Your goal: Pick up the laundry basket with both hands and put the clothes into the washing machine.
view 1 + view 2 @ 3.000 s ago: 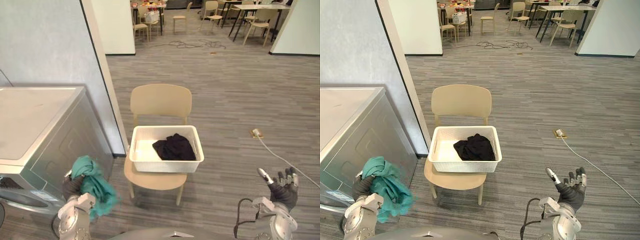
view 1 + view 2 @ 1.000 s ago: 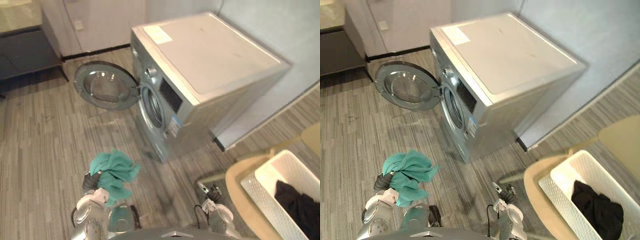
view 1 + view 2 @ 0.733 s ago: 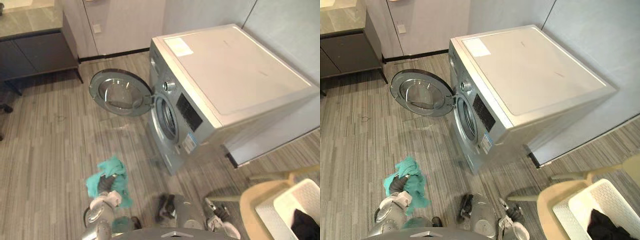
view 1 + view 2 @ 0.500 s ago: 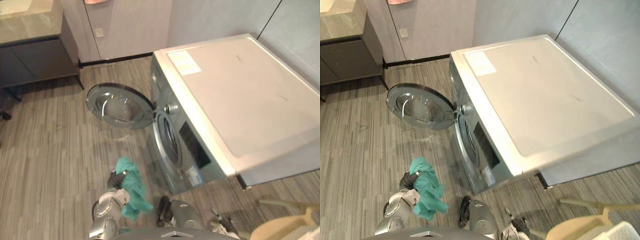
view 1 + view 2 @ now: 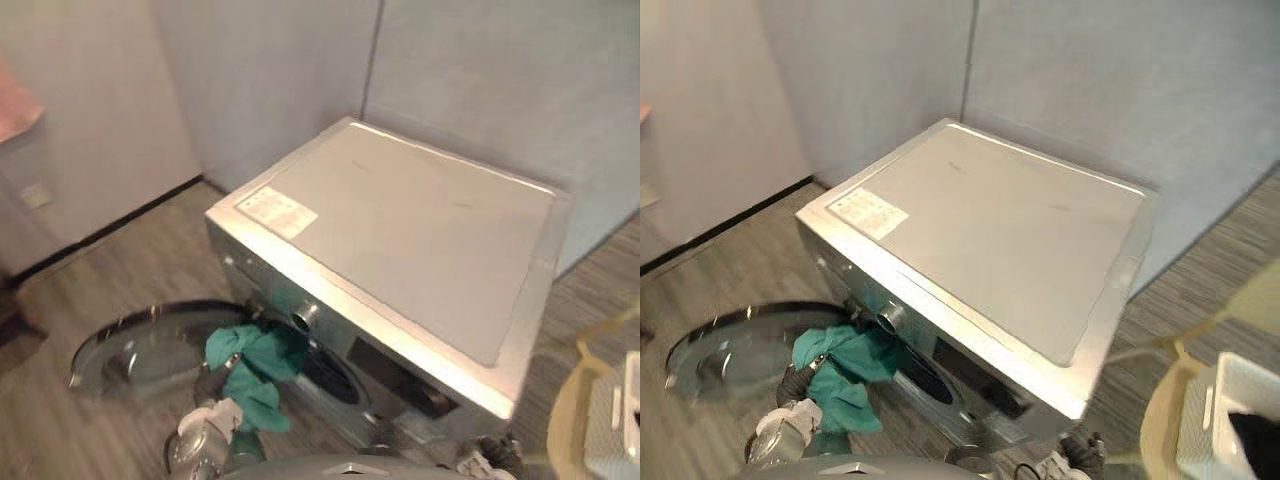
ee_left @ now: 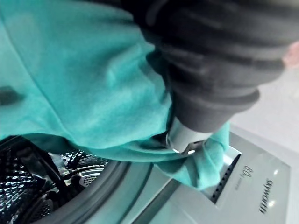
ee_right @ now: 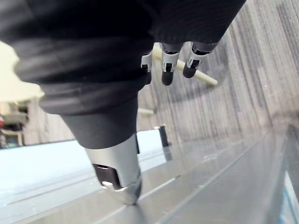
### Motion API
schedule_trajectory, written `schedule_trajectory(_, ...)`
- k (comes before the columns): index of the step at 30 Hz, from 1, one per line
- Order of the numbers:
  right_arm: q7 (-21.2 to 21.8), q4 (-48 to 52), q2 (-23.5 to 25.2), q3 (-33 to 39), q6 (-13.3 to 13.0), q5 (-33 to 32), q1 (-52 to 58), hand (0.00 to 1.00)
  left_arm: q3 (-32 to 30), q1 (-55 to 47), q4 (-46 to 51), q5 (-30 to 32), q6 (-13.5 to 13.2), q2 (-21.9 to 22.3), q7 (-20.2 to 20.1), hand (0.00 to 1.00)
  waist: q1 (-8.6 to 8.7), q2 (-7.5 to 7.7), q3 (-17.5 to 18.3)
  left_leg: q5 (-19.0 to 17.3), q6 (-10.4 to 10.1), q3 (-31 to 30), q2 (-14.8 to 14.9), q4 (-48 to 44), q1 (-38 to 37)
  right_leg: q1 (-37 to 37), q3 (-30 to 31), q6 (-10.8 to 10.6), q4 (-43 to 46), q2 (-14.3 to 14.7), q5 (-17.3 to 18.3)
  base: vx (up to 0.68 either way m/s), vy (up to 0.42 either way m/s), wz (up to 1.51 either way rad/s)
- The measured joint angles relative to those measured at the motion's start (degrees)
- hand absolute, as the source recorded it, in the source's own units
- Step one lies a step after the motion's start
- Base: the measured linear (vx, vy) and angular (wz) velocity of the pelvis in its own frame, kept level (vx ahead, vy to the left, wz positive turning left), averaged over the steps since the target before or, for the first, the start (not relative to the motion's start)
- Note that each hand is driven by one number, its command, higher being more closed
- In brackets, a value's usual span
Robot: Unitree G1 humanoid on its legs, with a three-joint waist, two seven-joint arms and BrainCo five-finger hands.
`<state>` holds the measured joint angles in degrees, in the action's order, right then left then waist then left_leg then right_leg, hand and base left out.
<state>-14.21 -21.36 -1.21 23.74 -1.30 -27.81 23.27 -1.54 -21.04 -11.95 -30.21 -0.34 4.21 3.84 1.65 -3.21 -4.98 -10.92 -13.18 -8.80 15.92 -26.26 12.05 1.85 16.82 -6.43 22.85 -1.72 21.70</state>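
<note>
A pale wall [image 5: 450, 70] stood behind a grey washing machine [image 5: 400, 240], which sat on a striped grey floor [image 5: 120, 250] with its flat top facing up. A label lay near the top's front corner. The machine's round glass door [image 5: 130, 350] hung fully open, swung out to the robot's left of the opening.

To the robot's right of the machine stood a beige chair [image 5: 1155, 420], cut off by the edge of the view. On its seat rested a white laundry basket [image 5: 1240, 368], well apart from the machine. A bundle of black clothes [image 5: 1255, 430] lay inside the basket.

A teal garment [image 5: 255, 350] was bunched right in front of the machine's opening, just below the control knob on the front panel. Part of it hung down past the wrist. The left hand [image 5: 213, 383] was closed on this garment and held it at the mouth of the machine. In the left wrist view the hand's dark-covered thumb lay over the teal cloth. The dimpled metal drum [image 6: 42, 186] showed just beyond the cloth, with the grey door seal around it.

The right hand [image 7: 93, 56] hung low beside the machine's front corner. Its fingers [image 7: 166, 63] were loose and relaxed, and it held nothing.
</note>
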Motion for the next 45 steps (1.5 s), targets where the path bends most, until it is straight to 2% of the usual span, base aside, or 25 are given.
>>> schedule_trajectory(1, 0.0, -0.4, 0.5, 0.2, 0.3, 0.1, 0.4, 0.00, -0.7, 0.0, 0.0, 0.0, 0.0, -0.2, 0.3, 1.00, 0.35, 1.32, 0.2, -1.0, 1.0, 1.3, -1.6, -1.2, 0.1, 0.0, 0.6, -0.4, -0.5, -2.0, 0.0, 0.21, 0.481, -0.45)
schedule_trajectory(2, 0.5, -0.4, 2.4, 0.1, 0.6, 0.7, 2.6, 0.00, -1.0, 0.2, 0.0, 0.0, -0.2, -1.3, 1.0, 1.00, 0.86, 4.60, 2.1, -2.4, 2.4, 4.1, -4.5, -3.2, 0.9, -0.2, 1.6, -2.7, -3.4, -6.1, -3.8, 0.20, 0.466, -0.53)
schedule_trajectory(3, 0.7, -0.4, 3.1, 0.1, 1.1, 0.8, 2.8, 0.00, -0.6, 0.6, -0.1, 0.0, -0.1, -1.8, 1.0, 1.00, 1.25, 5.05, 2.4, -2.9, 3.2, 5.4, -5.1, -3.6, 1.0, -0.5, 1.7, -2.8, -4.9, -7.2, -7.1, 0.18, 0.543, -0.84)
schedule_trajectory(4, 1.7, -0.4, 4.2, -0.4, 1.4, 0.8, 2.7, 0.00, -0.1, 1.3, -0.1, 0.0, -0.1, -2.0, 1.0, 1.00, 1.62, 5.03, 2.4, -3.4, 4.2, 8.4, -5.2, -3.2, 0.5, -2.1, 1.9, -2.7, -6.2, -8.3, -11.6, 0.06, 0.428, -1.02)
schedule_trajectory(5, 2.9, -0.4, 4.9, -1.6, 1.5, 0.7, 2.3, 0.00, -0.1, 1.8, -0.1, 0.1, -0.1, -2.1, 0.9, 1.00, 1.35, 4.92, 2.5, -3.4, 5.2, 11.6, -5.1, -2.2, -0.3, -3.6, 2.6, -2.7, -7.0, -8.9, -15.1, 0.02, 0.478, -1.58)
schedule_trajectory(6, 4.2, -0.8, 5.8, -3.7, 1.7, 0.9, 1.0, 0.00, -0.1, 2.4, -0.1, 0.3, -0.2, -2.1, 0.9, 1.00, 0.71, 4.40, 2.6, -2.9, 6.5, 16.8, -4.6, 0.1, -1.9, -6.2, 1.7, -1.7, -8.5, -9.5, -20.5, -0.02, 0.368, -1.59)
schedule_trajectory(7, 4.6, -1.6, 5.5, -5.5, 1.8, 1.0, 0.1, 0.00, -0.1, 2.7, -0.1, 0.6, -0.2, -2.1, 0.9, 1.00, 0.19, 3.87, 2.6, -2.4, 7.2, 19.1, -4.2, 1.6, -2.6, -7.3, -0.8, -0.7, -9.0, -9.7, -22.8, -0.09, 0.300, -1.80)
schedule_trajectory(8, 5.7, -2.9, 5.1, -7.9, 2.3, 1.3, -1.6, 0.00, -0.2, 3.4, -0.1, 0.8, -0.2, -2.1, 0.8, 1.00, -0.50, 3.48, 2.6, -1.4, 8.6, 23.7, -4.1, 4.6, -4.7, -10.1, -8.6, 0.1, -6.1, -10.5, -23.5, -0.10, 0.227, -1.51)
schedule_trajectory(9, 6.0, -3.4, 4.9, -7.9, 2.6, 1.3, -2.2, 0.00, -0.4, 3.8, -0.1, 0.8, -0.3, -1.9, 0.8, 1.00, -0.87, 3.29, 2.5, -1.0, 9.1, 26.7, -4.3, 6.3, -6.2, -11.6, -16.2, 1.1, -1.8, -11.1, -21.6, -0.09, 0.187, -1.71)
schedule_trajectory(10, 6.1, -4.6, 4.7, -7.2, 2.5, 1.3, -3.4, 0.00, -0.6, 3.8, -0.2, 0.8, -0.5, -1.7, 0.9, 1.00, -1.07, 2.97, 2.6, -0.8, 9.5, 29.8, -4.6, 7.9, -7.9, -11.8, -25.5, 3.1, 2.5, -11.8, -17.5, -0.06, 0.140, -1.29)
schedule_trajectory(12, 6.3, -6.5, 4.7, -6.5, 2.5, 2.8, -5.2, 0.00, -0.6, 3.8, -0.3, 0.6, -0.6, -1.3, 0.9, 1.00, -1.28, 2.97, 2.6, -0.8, 9.9, 34.0, -5.3, 9.6, -9.9, -10.7, -33.9, 3.9, 3.4, -11.7, -12.7, -0.04, 0.096, -1.26)
schedule_trajectory(13, 6.4, -7.2, 4.6, -6.6, 2.5, 3.5, -5.6, 0.00, -0.4, 4.1, -0.8, 0.6, -0.7, -0.9, 0.9, 1.00, -0.99, 3.29, 2.5, -0.9, 9.8, 35.6, -5.5, 9.5, -10.1, -9.8, -35.3, 3.4, 1.3, -11.1, -11.5, -0.02, 0.017, -0.98)
schedule_trajectory(15, 6.7, -9.3, 4.7, -5.6, 2.6, 3.6, -5.6, 0.00, 0.0, 5.0, -3.2, 0.4, -0.7, -0.4, 0.8, 1.00, -0.07, 3.36, 2.5, -0.7, 9.5, 35.6, -5.5, 9.5, -10.4, -9.0, -34.7, 2.5, -1.1, -10.1, -11.3, 0.00, -0.036, -0.28)
schedule_trajectory(18, 6.7, -11.7, 4.6, -3.9, 2.7, 4.9, -6.1, 0.00, 1.5, 6.1, -6.9, 0.1, -0.6, -0.5, 0.6, 1.00, -0.09, 2.82, 2.2, 2.9, 9.0, 34.8, -6.4, 14.1, -11.2, -7.9, -34.5, 2.2, -6.8, -8.4, -13.2, 0.00, -0.047, -0.06)
schedule_trajectory(21, 7.3, -11.6, 4.5, -5.1, 2.7, 5.8, -7.0, 0.00, 1.7, 5.7, -7.1, 0.0, -0.3, -0.5, 0.2, 1.00, -0.78, 2.17, 1.1, 5.7, 8.9, 34.8, -6.9, 17.8, -11.1, -8.6, -34.5, 2.5, -8.8, -7.6, -14.7, -0.03, -0.048, 0.02)
schedule_trajectory(24, 8.1, -10.9, 4.4, -6.6, 2.7, 5.9, -9.1, 0.00, 2.2, 5.8, -7.1, 0.0, -0.2, -0.1, -0.7, 1.00, -1.71, 2.53, -1.6, 7.2, 9.4, 33.2, -7.0, 17.5, -8.7, -9.9, -35.7, 2.6, -8.1, -8.0, -15.1, -0.07, -0.036, 0.21)
schedule_trajectory(25, 8.2, -10.7, 4.0, -7.0, 2.6, 6.0, -9.4, 0.00, 2.4, 6.0, -6.9, 0.0, -0.2, -0.1, -0.9, 1.00, -1.75, 2.61, -2.6, 7.1, 9.6, 32.2, -6.6, 16.0, -7.7, -9.9, -36.3, 2.8, -7.7, -8.1, -14.8, -0.11, -0.051, 0.36)
schedule_trajectory(27, 9.0, -8.8, 3.5, -8.9, 2.4, 6.5, -11.0, 0.00, 3.0, 6.7, -5.2, 0.0, -0.2, -0.6, -1.2, 1.00, -2.46, 2.62, -8.5, 4.8, 10.5, 29.4, -4.4, 6.2, -3.1, -11.0, -36.8, 3.4, -4.4, -8.3, -13.1, -0.19, -0.045, 0.27)
schedule_trajectory(29, 9.2, -7.2, 2.3, -10.9, 2.3, 7.0, -12.2, 0.00, 3.9, 6.9, -3.3, 0.0, -0.2, -1.0, -1.6, 1.00, -2.77, 2.48, -11.3, 3.5, 11.1, 27.2, -3.2, 0.1, 1.3, -14.3, -36.5, 4.2, 0.1, -8.7, -11.2, -0.21, -0.015, -0.02)
schedule_trajectory(31, 8.8, -4.8, 1.0, -13.2, 2.2, 7.0, -15.0, 0.00, 4.4, 7.6, -1.9, 0.0, -0.2, -1.2, -1.6, 1.00, -3.14, 2.54, -13.6, 0.6, 9.9, 24.6, -3.1, -2.3, 6.6, -22.8, -34.7, 4.2, 7.7, -9.4, -8.9, -0.18, -0.018, -0.22)
schedule_trajectory(32, 8.7, -4.2, 0.8, -14.1, 2.2, 6.9, -16.0, 0.00, 4.5, 8.3, -2.0, 0.0, -0.2, -1.2, -1.6, 1.00, -3.16, 2.72, -14.8, -0.4, 9.3, 24.7, -2.8, -2.6, 7.5, -24.3, -34.2, 4.6, 9.3, -9.4, -8.4, -0.22, -0.041, -0.38)
schedule_trajectory(34, 7.8, -2.0, 0.7, -16.3, 1.7, 6.7, -19.5, 0.00, 4.9, 12.5, -2.3, 0.0, -0.2, -1.3, -1.4, 1.00, -3.25, 3.26, -19.7, -1.9, 9.0, 26.1, -1.3, -6.9, 11.0, -29.5, -31.5, 5.2, 13.3, -8.9, -7.8, -0.21, -0.027, -0.47)
schedule_trajectory(37, 7.1, 0.5, 0.9, -18.0, 0.8, 4.8, -20.8, 0.00, 6.8, 19.2, -3.2, 0.0, -0.2, -1.2, -0.3, 1.00, -2.75, 3.44, -21.1, -2.4, 8.8, 26.5, -0.4, -10.3, 18.7, -38.1, -29.9, 5.3, 16.0, -8.5, -8.6, -0.12, -0.025, -0.34)
schedule_trajectory(41, 4.5, 3.3, 2.1, -18.1, -1.1, 2.7, -22.7, 0.00, 6.6, 31.6, -6.9, -0.1, -0.7, -1.3, 2.9, 1.00, -1.89, 3.79, -24.8, -3.6, 9.3, 27.5, 2.3, -13.9, 23.0, -42.8, -28.5, 5.8, 16.8, -6.7, -9.5, -0.01, 0.000, -0.38)
schedule_trajectory(45, 2.3, 6.4, 2.4, -18.0, -2.9, -0.3, -25.3, 0.00, 5.3, 45.5, -10.2, -1.8, -1.6, -4.8, 7.4, 1.00, -0.78, 4.68, -26.3, -5.2, 9.4, 29.3, 5.0, -19.2, 30.7, -51.9, -26.4, 6.7, 20.0, -5.5, -10.4, 0.05, 0.012, -0.47)
